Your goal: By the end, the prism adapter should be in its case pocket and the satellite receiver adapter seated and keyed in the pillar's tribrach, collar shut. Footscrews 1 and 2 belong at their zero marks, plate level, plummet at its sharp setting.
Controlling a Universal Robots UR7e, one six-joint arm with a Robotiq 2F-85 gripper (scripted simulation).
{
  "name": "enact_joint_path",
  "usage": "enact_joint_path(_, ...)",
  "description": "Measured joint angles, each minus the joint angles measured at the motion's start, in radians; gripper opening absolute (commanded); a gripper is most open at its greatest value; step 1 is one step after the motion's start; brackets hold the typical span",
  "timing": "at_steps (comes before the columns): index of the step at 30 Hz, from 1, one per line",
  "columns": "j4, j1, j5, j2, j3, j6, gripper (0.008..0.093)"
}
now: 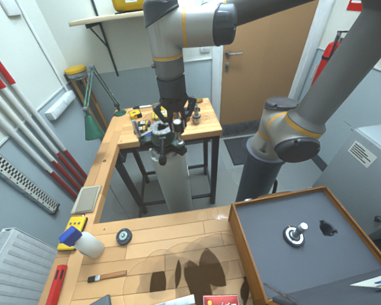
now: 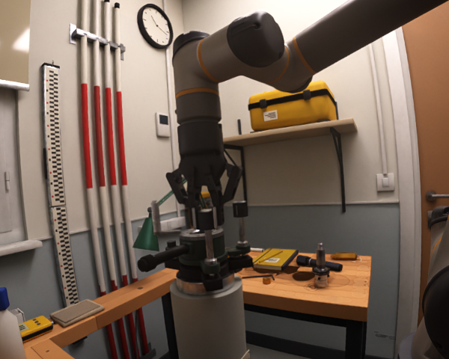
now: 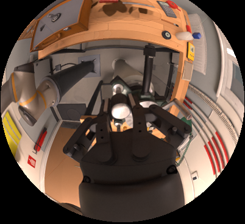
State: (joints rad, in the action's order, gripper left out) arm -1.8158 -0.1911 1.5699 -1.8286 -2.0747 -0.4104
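Observation:
The tribrach [image 1: 161, 135] [image 2: 201, 255] sits on the white pillar [image 1: 172, 184], its central socket empty and its footscrews standing up as tall posts with dark knobs. One footscrew knob [image 1: 177, 123] [image 2: 205, 219] [image 3: 119, 108] is between the fingers of my open gripper [image 1: 175, 119] [image 2: 204, 210] [image 3: 120, 113], which hangs straight down over the near side of the tribrach. A long black lever [image 2: 161, 258] sticks out sideways from the collar. The prism adapter [image 1: 295, 233] stands in a pocket of the grey foam case [image 1: 302, 239]. The satellite receiver adapter [image 1: 196, 115] [image 2: 320, 267] stands upright on the far table.
The second footscrew post [image 2: 240, 226] rises just beside my fingers. The far table [image 2: 314, 286] carries a yellow notebook [image 2: 275, 258], a torch and small tools. The near bench [image 1: 158, 256] holds a bottle [image 1: 82, 242], brush and round disc [image 1: 124, 236]. The arm's base column [image 1: 259, 170] stands right of the pillar.

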Motion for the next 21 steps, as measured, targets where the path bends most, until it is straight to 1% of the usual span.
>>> enact_joint_path(9,0.000,0.000,0.000,0.000,0.000,-0.120,0.0080)
enact_joint_path(21,0.000,0.000,0.000,0.000,0.000,-0.138,0.0080)
